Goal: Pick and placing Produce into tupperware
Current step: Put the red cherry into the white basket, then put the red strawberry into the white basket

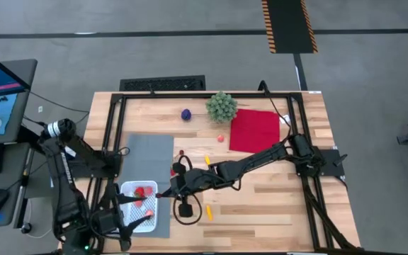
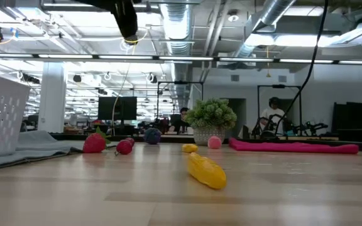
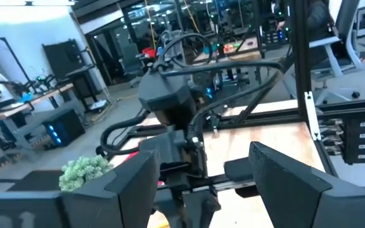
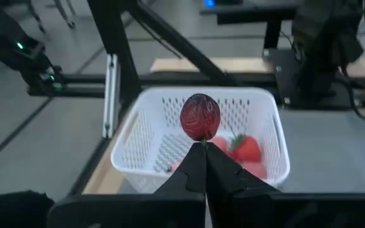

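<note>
The tupperware (image 1: 139,206) is a white mesh basket on the grey mat (image 1: 147,152), with red strawberries (image 4: 246,149) inside. My right gripper (image 4: 203,166) (image 1: 164,193) hovers by the basket's right rim, shut on a dark red fruit (image 4: 200,116). My left gripper (image 3: 204,190) waits open near the table's near-left corner, facing the right arm. Loose produce lies on the table: a purple ball (image 1: 186,114), a pink piece (image 1: 220,139), yellow pieces (image 1: 207,160) (image 1: 209,211) and a red one (image 1: 181,152). My right gripper pinches the dark red fruit at its end nearest the fingers (image 4: 202,137), only between the very fingertips. The fruit sticks out beyond the tips, lifted clear of the table, in front of the basket's opening.
A green bushy plant (image 1: 221,106) and a red cloth (image 1: 255,129) sit toward the far edge. A black frame (image 1: 119,120) borders the table. In the low view a yellow piece (image 2: 206,171) lies nearest, with a strawberry (image 2: 94,143) beside the mat.
</note>
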Controlling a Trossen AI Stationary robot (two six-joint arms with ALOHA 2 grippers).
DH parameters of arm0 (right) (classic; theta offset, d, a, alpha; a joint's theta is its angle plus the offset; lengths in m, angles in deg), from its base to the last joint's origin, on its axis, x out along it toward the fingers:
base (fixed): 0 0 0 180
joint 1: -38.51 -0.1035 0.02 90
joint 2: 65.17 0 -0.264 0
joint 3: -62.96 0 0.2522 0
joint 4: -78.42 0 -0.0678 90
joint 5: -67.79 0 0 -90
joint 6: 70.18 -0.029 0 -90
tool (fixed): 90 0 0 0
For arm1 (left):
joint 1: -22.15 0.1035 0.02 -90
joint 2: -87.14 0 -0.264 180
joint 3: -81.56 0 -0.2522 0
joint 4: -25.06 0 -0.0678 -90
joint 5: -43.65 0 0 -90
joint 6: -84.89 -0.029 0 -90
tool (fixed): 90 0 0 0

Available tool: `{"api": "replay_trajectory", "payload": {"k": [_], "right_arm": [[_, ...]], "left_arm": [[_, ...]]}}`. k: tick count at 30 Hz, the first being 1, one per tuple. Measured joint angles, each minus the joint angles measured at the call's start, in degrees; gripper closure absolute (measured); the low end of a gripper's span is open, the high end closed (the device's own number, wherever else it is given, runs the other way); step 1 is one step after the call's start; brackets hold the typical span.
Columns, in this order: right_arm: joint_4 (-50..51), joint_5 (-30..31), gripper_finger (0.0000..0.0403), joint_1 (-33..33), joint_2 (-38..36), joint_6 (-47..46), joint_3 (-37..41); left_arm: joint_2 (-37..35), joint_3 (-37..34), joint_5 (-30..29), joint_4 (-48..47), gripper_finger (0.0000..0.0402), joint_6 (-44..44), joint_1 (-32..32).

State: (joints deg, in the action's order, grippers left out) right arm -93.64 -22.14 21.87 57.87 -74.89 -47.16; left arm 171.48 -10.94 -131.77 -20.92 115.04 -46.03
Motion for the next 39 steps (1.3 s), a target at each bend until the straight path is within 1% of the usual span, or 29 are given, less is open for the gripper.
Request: {"api": "replay_trajectory", "payload": {"k": [2,4,7,13,15,18,24,28,31,35,39], "right_arm": [[-2.46,-0.21,0.0392,0.31,1.28,0.27,-0.76],[-0.91,-0.90,0.0392,0.70,3.16,-0.01,-2.67],[2.20,-2.96,0.0386,1.34,8.79,-0.91,-10.09],[12.87,-2.99,0.0385,1.83,18.36,1.65,-25.51],[15.46,-3.03,0.0376,1.74,20.30,1.63,-29.31],[18.43,-3.06,0.0343,1.80,22.38,1.57,-33.17],[21.62,-3.00,0.0255,2.79,22.55,2.49,-34.12],[24.45,-3.01,0.0220,2.86,21.12,4.89,-34.07],[34.10,-3.00,0.0212,2.75,18.41,6.35,-34.12],[50.39,-0.92,0.0217,2.80,15.62,5.24,-34.08],[62.24,1.59,0.0227,1.90,12.22,3.59,-34.07]], "left_arm": [[0.00,0.01,-0.37,-0.01,0.0165,-0.02,-0.16],[0.00,0.02,-0.35,-0.03,0.0165,-0.50,-0.13],[0.00,0.04,-0.39,-0.35,0.0165,-0.66,-0.07],[0.02,0.04,1.03,-0.38,0.0165,-0.47,-0.11],[0.02,0.04,1.54,-0.38,0.0165,-0.39,-0.11],[0.02,0.04,1.77,-0.38,0.0165,-0.19,-0.11],[0.02,0.04,2.76,-0.38,0.0165,0.89,-0.11],[0.02,0.04,3.13,-0.36,0.0165,0.85,-0.11],[0.02,0.04,2.87,-0.38,0.0165,0.85,-0.11],[0.02,0.04,3.27,-0.68,0.0165,2.11,-0.11],[0.02,0.04,9.98,-4.90,0.0165,7.09,0.77]]}}
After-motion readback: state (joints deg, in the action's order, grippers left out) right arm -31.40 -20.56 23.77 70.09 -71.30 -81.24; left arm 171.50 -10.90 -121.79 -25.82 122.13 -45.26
